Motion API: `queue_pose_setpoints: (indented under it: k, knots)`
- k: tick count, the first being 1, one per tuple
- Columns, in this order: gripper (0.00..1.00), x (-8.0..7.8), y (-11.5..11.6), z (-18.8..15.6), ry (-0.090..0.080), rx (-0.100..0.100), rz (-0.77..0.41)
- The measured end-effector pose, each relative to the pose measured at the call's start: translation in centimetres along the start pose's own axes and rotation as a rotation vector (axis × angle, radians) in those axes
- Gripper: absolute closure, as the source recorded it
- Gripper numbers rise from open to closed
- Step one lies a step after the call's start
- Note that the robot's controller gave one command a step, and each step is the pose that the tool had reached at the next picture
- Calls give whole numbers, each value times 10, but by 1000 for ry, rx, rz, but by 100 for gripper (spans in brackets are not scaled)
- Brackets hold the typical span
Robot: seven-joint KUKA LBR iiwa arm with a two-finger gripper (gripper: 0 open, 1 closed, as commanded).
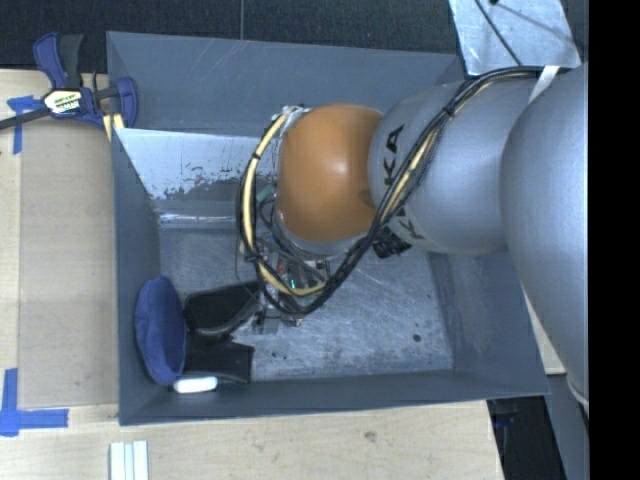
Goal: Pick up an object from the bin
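Observation:
My gripper point(268, 315) hangs low in the bin's left half, mostly covered from above by the wrist. It is right beside a black rounded object point(214, 308) that lies on the bin floor just to its left. A flat black piece point(226, 360) lies in front of that object. A blue oval pad point(158, 330) leans against the left wall. A small white stick point(196, 384) lies in the front left corner. I cannot tell whether the gripper touches the black rounded object.
The arm, with its orange cover and looped cables, reaches in from the right and spans the middle of the bin. Bare scuffed floor shows to the right of the gripper. The loose things are clustered in the front left corner, close to the walls.

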State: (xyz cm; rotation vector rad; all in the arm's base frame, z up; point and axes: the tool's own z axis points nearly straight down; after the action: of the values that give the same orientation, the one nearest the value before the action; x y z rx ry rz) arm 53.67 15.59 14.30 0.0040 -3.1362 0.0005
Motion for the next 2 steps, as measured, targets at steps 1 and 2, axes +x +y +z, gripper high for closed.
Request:
queue_pose_setpoints:
  k: [1, 2]
  knots:
    - [0, 0, -5, 76, 10, 4, -44]
    - [100, -4, -5, 71, -7, 1, -41]
